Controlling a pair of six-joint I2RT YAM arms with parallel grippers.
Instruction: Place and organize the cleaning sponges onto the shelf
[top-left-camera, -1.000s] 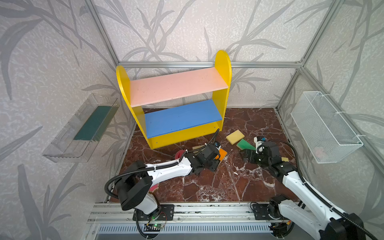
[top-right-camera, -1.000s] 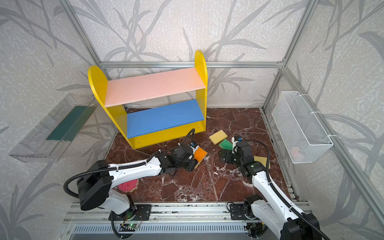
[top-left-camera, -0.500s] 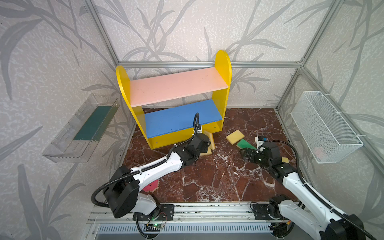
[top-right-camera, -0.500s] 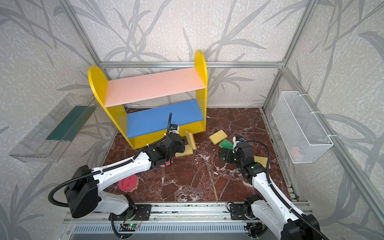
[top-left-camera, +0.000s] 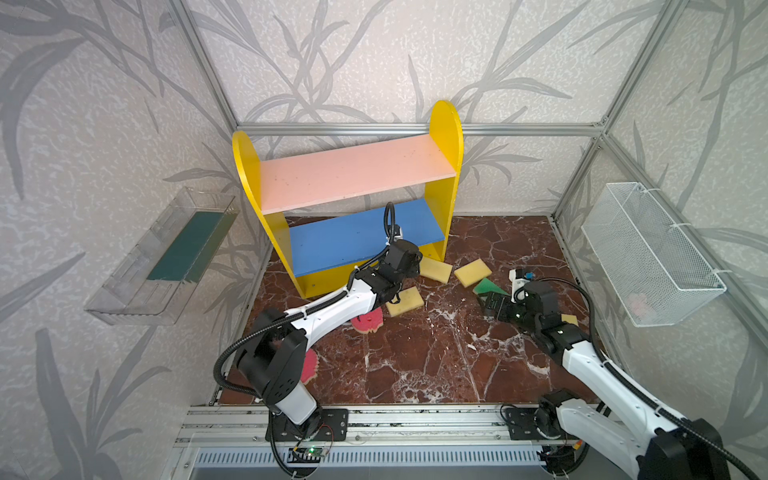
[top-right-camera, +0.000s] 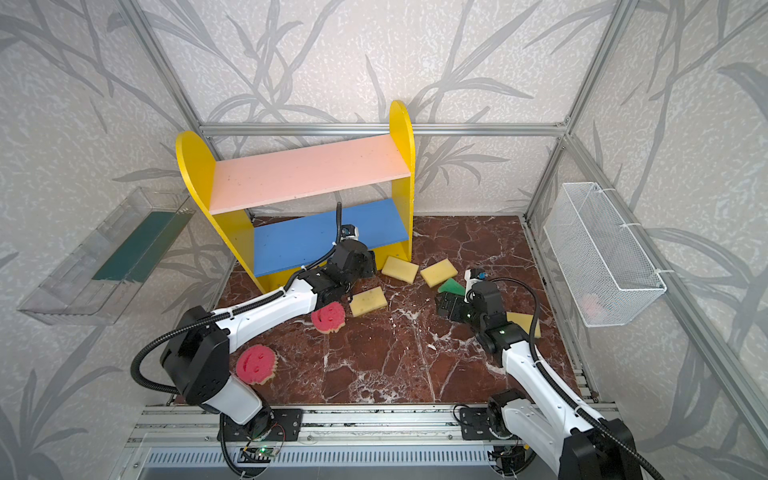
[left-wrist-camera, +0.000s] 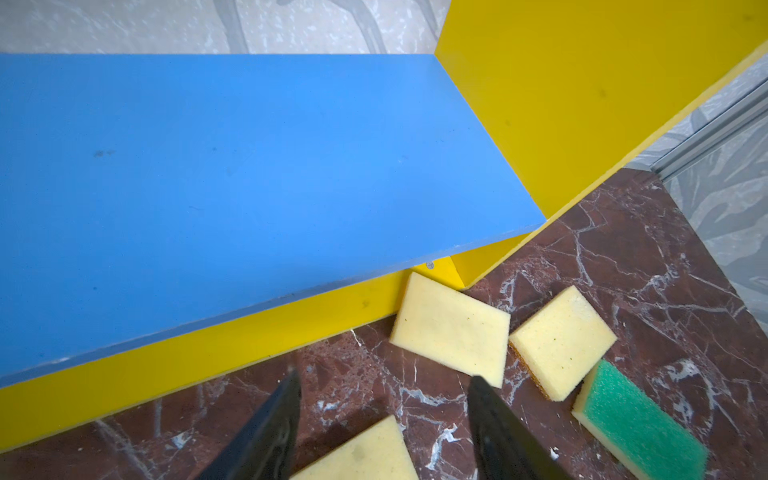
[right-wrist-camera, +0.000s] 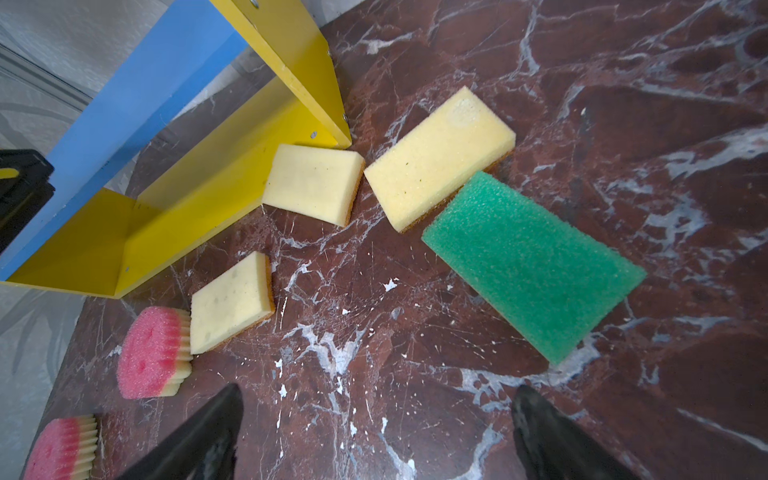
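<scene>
- Looking down in both top views, the shelf (top-left-camera: 353, 183) stands at the back of the marble desk (top-left-camera: 415, 357), its pink and blue boards bare.
- Sponges lie on the desk: three yellow sponges (top-right-camera: 400, 269) near the shelf's right foot, a green sponge (top-right-camera: 451, 286) just beside them, two pink smiley sponges (top-right-camera: 328, 316) toward the front left, and one more yellow block (top-right-camera: 524, 323) partly hidden behind the right arm.
- In a top view the left gripper (top-left-camera: 413, 266) sits at the front edge of the blue board; the right gripper (top-left-camera: 494, 302) hovers low next to the green sponge.
- The left wrist view shows the left gripper (left-wrist-camera: 384, 399) with its fingers (left-wrist-camera: 282, 419) spread apart and nothing between them, above the desk in front of the shelf base.
- The right wrist view shows the right gripper (right-wrist-camera: 376, 419) spread wide and empty, the green sponge (right-wrist-camera: 534, 266) lying flat ahead of it, touching a yellow sponge (right-wrist-camera: 438, 160).
- A clear tray (top-left-camera: 162, 257) and a wire basket (top-left-camera: 648, 253) hang on the side walls.
</scene>
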